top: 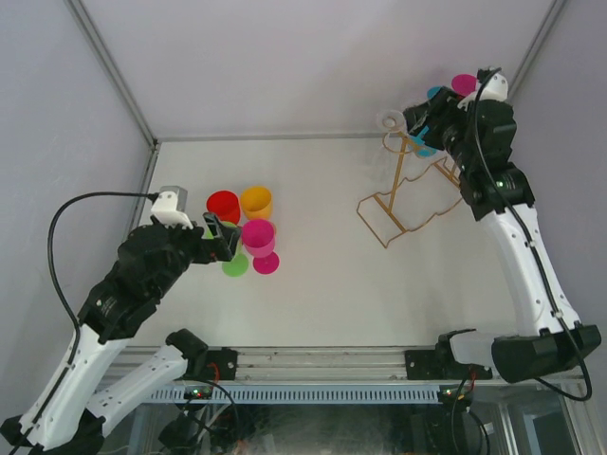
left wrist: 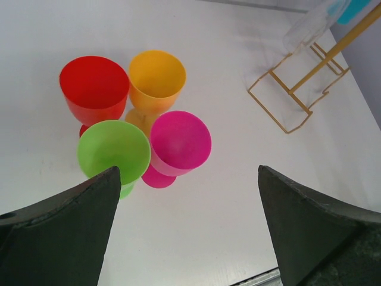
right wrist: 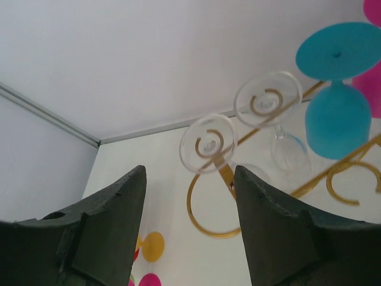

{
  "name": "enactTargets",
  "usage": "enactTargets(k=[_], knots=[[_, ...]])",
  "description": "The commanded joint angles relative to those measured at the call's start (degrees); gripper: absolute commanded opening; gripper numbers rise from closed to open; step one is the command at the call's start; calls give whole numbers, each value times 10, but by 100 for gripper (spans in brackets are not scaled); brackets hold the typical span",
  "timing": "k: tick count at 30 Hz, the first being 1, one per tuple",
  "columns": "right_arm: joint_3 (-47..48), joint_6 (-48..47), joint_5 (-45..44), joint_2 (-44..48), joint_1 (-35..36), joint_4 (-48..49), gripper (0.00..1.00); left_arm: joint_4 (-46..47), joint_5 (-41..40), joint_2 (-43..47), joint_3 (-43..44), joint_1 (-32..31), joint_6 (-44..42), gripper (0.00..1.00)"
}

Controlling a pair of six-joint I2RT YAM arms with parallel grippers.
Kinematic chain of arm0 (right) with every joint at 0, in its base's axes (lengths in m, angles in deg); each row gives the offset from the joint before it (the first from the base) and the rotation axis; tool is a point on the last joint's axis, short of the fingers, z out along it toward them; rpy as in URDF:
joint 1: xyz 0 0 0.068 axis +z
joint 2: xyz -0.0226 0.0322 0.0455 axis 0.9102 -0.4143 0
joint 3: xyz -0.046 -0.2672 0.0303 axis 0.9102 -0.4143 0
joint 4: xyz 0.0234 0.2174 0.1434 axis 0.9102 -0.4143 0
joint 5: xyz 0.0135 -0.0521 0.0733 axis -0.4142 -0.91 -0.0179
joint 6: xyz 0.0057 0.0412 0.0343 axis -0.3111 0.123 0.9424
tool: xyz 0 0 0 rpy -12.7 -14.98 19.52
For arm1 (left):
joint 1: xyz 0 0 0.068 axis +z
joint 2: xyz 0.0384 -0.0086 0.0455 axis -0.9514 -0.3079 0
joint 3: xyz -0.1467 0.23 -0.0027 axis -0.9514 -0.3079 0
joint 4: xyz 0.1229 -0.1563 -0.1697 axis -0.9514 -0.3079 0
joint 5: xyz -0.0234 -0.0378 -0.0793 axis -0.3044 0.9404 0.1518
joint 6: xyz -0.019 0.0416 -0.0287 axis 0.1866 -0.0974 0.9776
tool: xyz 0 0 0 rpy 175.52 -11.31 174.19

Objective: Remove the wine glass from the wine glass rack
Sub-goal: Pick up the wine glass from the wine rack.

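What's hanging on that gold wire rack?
Two clear glasses, a blue glass and a pink one hang upside down on the rack. The pink one runs off the picture's edge, so anything beyond it is hidden.

Red goblet (left wrist: pixel 94 83), orange goblet (left wrist: pixel 157 74), green goblet (left wrist: pixel 113 149), pink goblet (left wrist: pixel 180 143), clustered on white table (left wrist: pixel 226 226)

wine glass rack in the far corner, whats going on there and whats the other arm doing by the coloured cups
The right gripper is open, up at the wine glass rack and lined up near the nearest clear glass, which hangs upside down beside a second clear glass and a blue glass. Nothing is gripped yet. The left gripper is open and empty, by four coloured glasses standing on the table.
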Motion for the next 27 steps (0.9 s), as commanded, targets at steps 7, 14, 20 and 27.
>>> enactTargets(k=[7, 14, 20, 27], knots=[[105, 59, 80, -92, -39, -43, 51, -5, 0, 21, -14, 27, 20, 100], [148, 81, 110, -148, -49, -68, 41, 5, -4, 58, -27, 26, 16, 100], [156, 80, 98, -169, -52, -83, 41, 8, 4, 68, -26, 27, 12, 100], [156, 81, 102, -178, -59, -81, 41, 8, 7, 63, -25, 27, 14, 100]])
